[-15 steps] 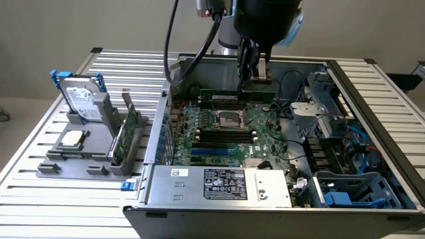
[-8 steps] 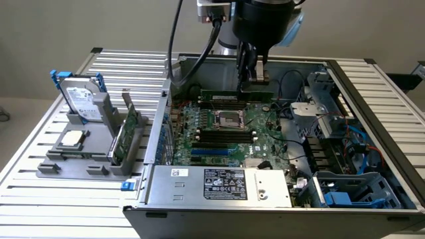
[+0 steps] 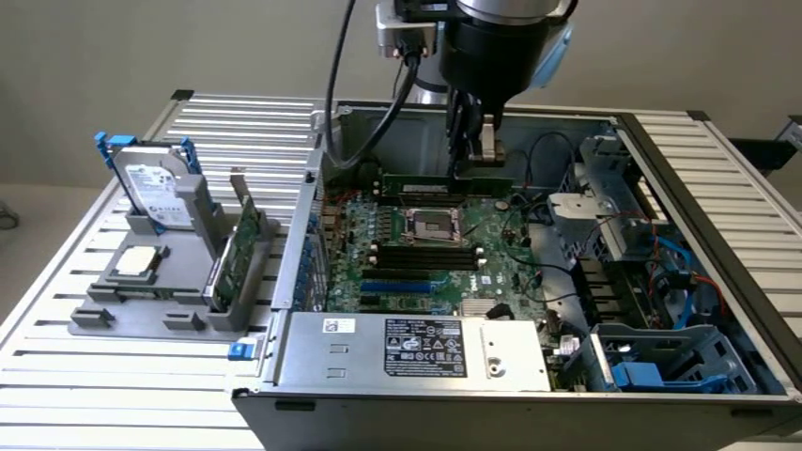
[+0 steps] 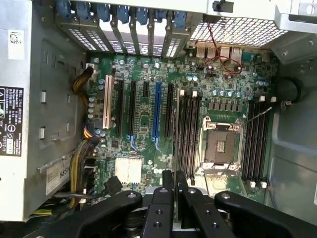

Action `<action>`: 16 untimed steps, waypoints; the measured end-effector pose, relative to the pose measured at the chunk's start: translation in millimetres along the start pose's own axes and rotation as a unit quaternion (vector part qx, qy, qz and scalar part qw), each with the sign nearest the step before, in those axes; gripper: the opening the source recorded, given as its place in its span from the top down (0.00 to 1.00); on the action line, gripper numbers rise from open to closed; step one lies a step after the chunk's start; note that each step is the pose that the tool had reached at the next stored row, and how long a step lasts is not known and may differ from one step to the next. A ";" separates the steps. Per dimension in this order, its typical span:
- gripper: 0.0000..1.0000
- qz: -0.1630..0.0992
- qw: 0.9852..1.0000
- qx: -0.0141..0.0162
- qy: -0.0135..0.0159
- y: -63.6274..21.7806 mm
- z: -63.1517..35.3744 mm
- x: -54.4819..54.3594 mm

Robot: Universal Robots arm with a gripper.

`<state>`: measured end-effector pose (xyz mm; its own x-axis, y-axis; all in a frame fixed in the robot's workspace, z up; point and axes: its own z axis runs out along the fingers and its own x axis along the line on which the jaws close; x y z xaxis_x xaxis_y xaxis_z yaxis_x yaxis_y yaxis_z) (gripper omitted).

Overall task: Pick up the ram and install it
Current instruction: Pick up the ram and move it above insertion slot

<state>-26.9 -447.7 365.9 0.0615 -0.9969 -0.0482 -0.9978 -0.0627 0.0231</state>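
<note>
The ram (image 3: 426, 185) is a thin green stick held level and on edge inside the open computer case (image 3: 701, 188), just behind the CPU socket (image 3: 439, 224). My gripper (image 3: 483, 167) reaches down from above and is shut on the ram's upper edge, right of its middle. In the wrist view my black fingers (image 4: 168, 191) stand close together, and my gripper (image 4: 175, 179) hangs over the motherboard beside the black memory slots (image 4: 188, 134) and the CPU socket (image 4: 220, 144). More black slots (image 4: 257, 139) lie on the socket's other side.
A power supply (image 3: 414, 348) fills the case's front. Drive cages with blue cables (image 3: 652, 282) line the exterior view's right. Outside the case, on the exterior view's left, a grey fixture (image 3: 138, 315) holds a hard drive (image 3: 157, 193), a CPU chip (image 3: 135, 263) and an upright green card (image 3: 239, 249).
</note>
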 end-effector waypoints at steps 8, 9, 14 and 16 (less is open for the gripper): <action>0.86 0.003 1.000 0.000 0.000 -1.8 15.3 -12.1; 0.86 0.004 1.000 0.000 0.000 -2.0 17.2 -13.5; 0.86 0.004 1.000 0.000 0.001 -2.8 27.3 -16.6; 0.86 0.005 1.000 0.000 0.002 -3.0 30.9 -17.4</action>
<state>-25.8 -428.7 335.8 0.0525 -0.9977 -0.0436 -0.9983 -0.0536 0.0234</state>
